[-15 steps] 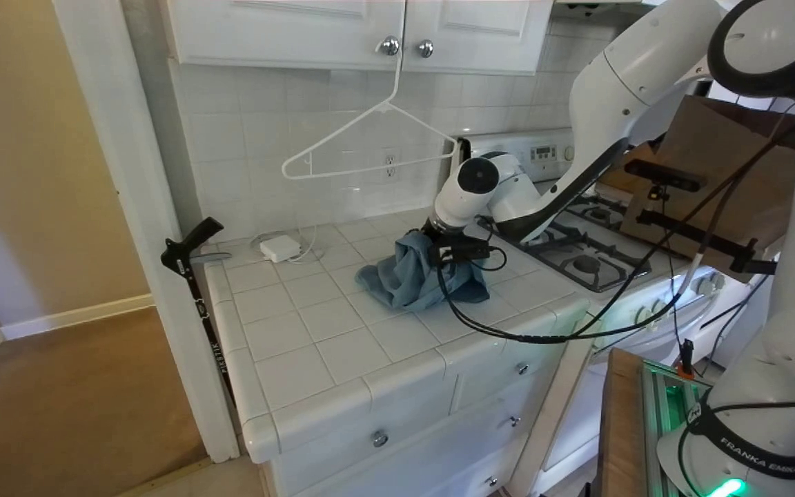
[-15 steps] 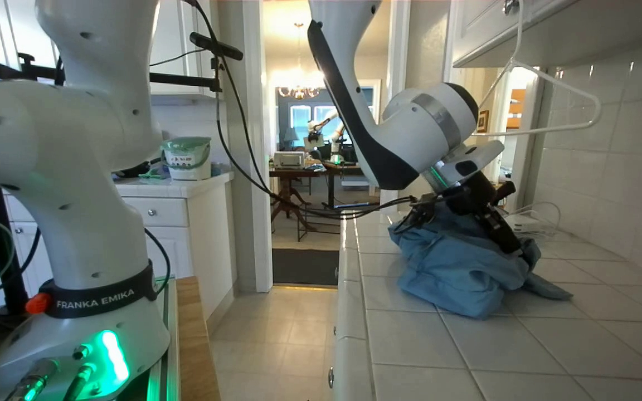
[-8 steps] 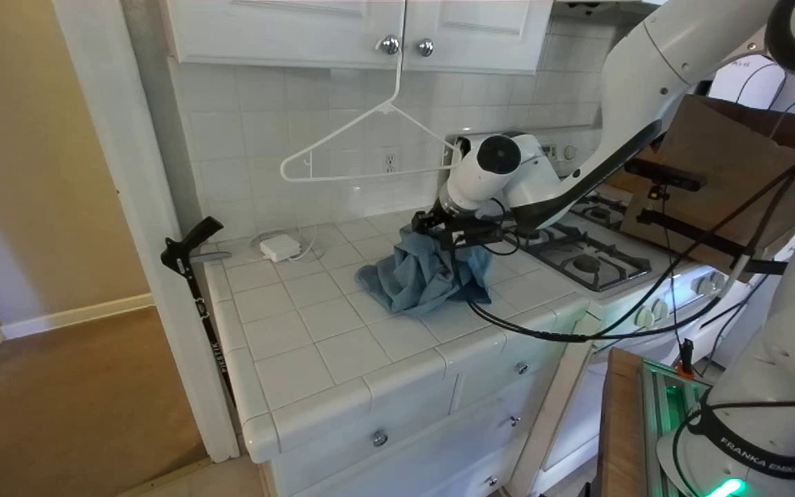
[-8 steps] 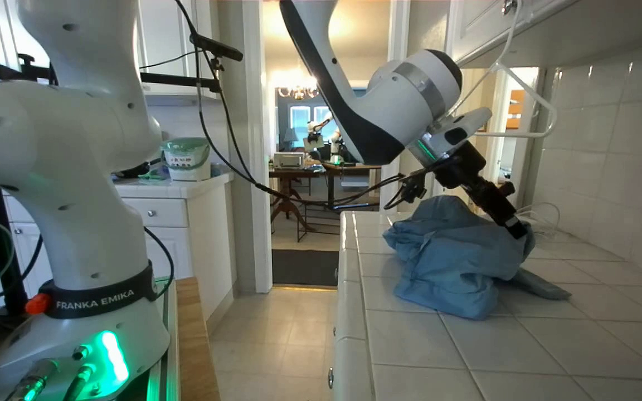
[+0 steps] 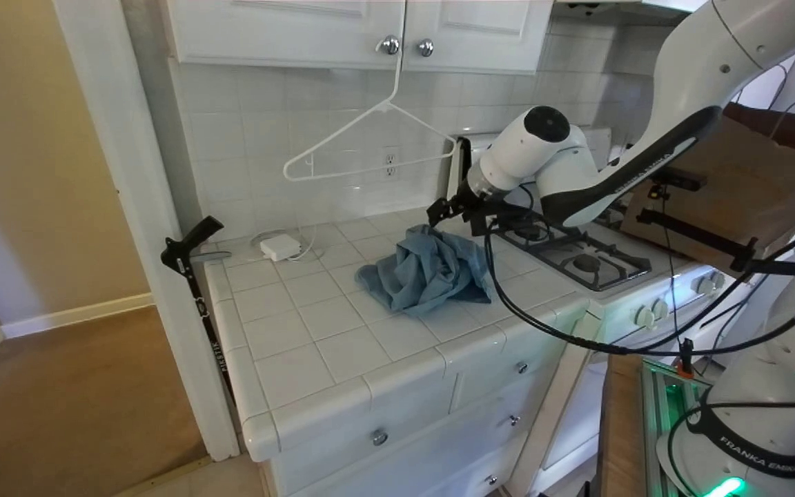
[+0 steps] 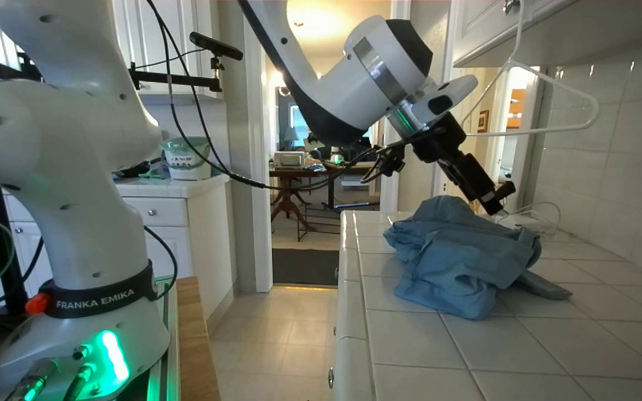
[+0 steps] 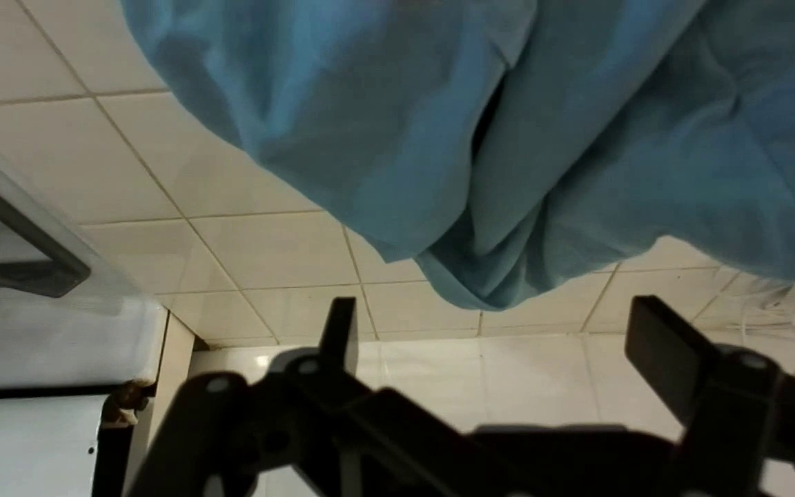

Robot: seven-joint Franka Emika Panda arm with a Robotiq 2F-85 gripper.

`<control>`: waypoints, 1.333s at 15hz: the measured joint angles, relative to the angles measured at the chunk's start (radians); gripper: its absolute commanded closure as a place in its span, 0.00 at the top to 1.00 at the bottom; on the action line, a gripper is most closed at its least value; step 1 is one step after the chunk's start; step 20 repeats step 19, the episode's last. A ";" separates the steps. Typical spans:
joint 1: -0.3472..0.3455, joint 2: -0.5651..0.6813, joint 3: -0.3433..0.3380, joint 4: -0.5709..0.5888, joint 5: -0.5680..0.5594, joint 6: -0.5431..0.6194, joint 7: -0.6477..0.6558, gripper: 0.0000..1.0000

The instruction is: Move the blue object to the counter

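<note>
- Where the left edge of the counter (image 5: 315, 304) runs beside the door frame (image 5: 152, 221), a black stick (image 5: 201, 308) stands tilted, its handle (image 5: 199, 235) uppermost near the back left corner.
- White block (image 5: 280, 247): lying on the counter, close to the back left corner.
- Hanger (image 5: 386, 106): white, hooked at a knob (image 5: 389, 45) of the upper cabinet (image 5: 280, 31); suspended above the back edge, well clear of the counter.
- Drawers (image 5: 432, 414): white, arranged below the front edge and fitted with metal pulls (image 5: 379, 437).
- Cloth (image 5: 421, 273): blue, crumpled, resting on the counter in both exterior views. Located nearer the right edge than the left, between the back edge and the front edge, apart from both.
- Gripper (image 7: 497, 331): released. In the wrist view, its fingers (image 7: 666, 359) stand wide apart, and the cloth shows beyond them. In both exterior views, the gripper is positioned just above the cloth, tilted downward, on the side toward the back edge.
- Cables (image 5: 580, 341): black, drooping from the gripper end of the arm (image 5: 701, 79) and passing in front of the front right corner in an exterior view.
- Stove (image 5: 635, 293): adjoining the right edge.
- Box (image 5: 749, 166): brown, seen above the right part of the stove.
- Arm: extending from its base (image 5: 763, 376), right of the front right corner, across the right edge to the gripper. A green light (image 5: 725, 488) is lit on the base.
</note>
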 measured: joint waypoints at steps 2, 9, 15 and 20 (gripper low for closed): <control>0.075 -0.020 -0.071 -0.052 0.142 -0.008 -0.144 1.00; 0.270 -0.138 -0.118 -0.082 0.673 -0.318 -0.640 1.00; 0.305 -0.256 -0.127 0.139 0.899 -0.793 -1.073 1.00; 0.327 -0.249 -0.155 0.201 0.938 -0.863 -1.166 1.00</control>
